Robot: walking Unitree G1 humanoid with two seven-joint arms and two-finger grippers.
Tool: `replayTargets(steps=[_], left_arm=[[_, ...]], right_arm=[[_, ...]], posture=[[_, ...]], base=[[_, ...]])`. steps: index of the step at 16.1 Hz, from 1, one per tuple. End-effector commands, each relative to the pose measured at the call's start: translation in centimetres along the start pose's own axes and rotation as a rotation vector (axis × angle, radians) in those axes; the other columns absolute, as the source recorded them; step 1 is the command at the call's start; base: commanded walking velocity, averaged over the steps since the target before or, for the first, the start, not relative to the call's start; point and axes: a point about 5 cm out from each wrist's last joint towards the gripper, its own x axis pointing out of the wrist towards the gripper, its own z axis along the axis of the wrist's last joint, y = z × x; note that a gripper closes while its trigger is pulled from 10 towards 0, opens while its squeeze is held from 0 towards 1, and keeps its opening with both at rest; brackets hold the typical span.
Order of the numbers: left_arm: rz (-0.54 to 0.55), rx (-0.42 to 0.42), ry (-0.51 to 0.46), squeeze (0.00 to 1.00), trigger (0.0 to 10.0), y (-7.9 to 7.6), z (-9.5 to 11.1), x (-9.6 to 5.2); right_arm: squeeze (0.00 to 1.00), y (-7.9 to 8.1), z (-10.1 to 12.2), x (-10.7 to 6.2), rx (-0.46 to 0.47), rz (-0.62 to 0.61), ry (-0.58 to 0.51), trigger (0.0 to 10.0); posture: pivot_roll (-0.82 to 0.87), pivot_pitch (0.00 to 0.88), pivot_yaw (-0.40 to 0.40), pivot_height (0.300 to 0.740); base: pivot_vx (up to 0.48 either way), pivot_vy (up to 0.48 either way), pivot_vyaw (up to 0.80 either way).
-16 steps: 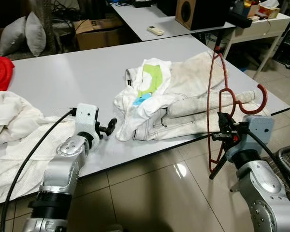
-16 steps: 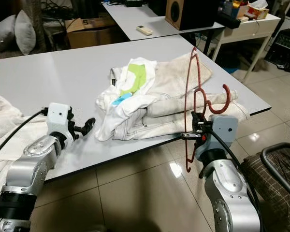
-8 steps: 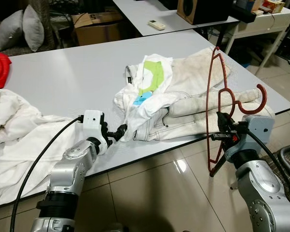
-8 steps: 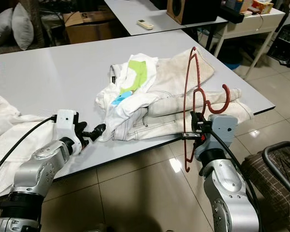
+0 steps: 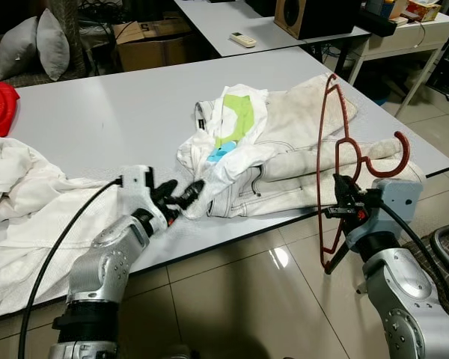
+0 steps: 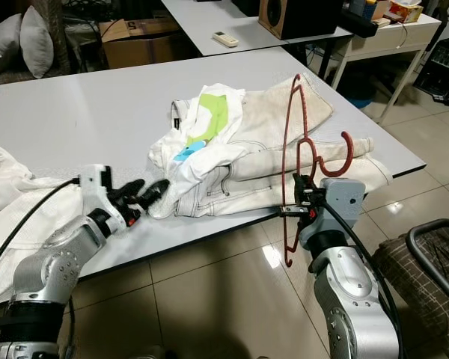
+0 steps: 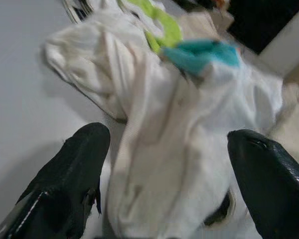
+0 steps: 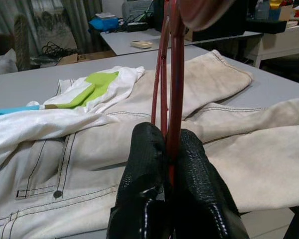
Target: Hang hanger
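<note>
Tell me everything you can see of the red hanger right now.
The red hanger is thin bent wire, looking metal, with a curved hook pointing toward the robot's right. The right gripper is shut on its wire. It stands roughly upright on edge at the table's near edge, its top over the beige trousers, its lower end hanging below the tabletop over the floor.

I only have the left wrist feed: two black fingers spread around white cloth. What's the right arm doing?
Observer: The right gripper is shut on the red hanger, holding it upright off the table's front edge.
Operator: What cloth am I on?
Observer: The near end of a white shirt with green and blue print, lying on beige trousers.
Operator: Anything else nearby?
Observer: A separate white garment lies on the grey table, on the robot's left.
</note>
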Motion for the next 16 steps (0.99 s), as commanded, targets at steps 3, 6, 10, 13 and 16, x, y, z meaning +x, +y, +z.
replayTargets(steps=[3,6,10,13,16], left_arm=[[0.05,0.163,0.073,0.0,10.0,0.5,-0.9,0.0],[0.092,0.216,0.094,0.0,9.2,1.1,-1.0,0.0],[0.083,0.228,0.098,0.0,0.5,1.4,-1.2,-0.2],[0.038,0.23,0.105,0.0,0.0,0.6,-1.8,0.2],[0.096,0.25,0.095,0.0,0.0,1.1,-1.6,0.5]], right_arm=[[0.0,0.0,0.2,0.1,-0.006,0.0,-0.014,10.0],[0.0,0.0,0.2,0.1,-0.006,-0.004,-0.017,10.0],[0.0,0.1,0.1,0.1,-0.004,-0.004,-0.019,10.0],[0.0,0.1,0.2,0.3,-0.007,0.002,-0.021,10.0],[0.0,0.1,0.2,0.3,-0.009,0.002,-0.023,10.0]], posture=[[0.04,0.0,0.04,0.74],[0.04,0.0,0.045,0.74],[0.04,0.0,0.042,0.74],[0.04,0.0,0.039,0.74],[0.04,0.0,0.039,0.74]], base=[[0.0,0.0,0.0],[0.0,0.0,0.0],[0.0,0.0,0.0],[0.0,0.0,0.0],[0.0,0.0,0.0]])
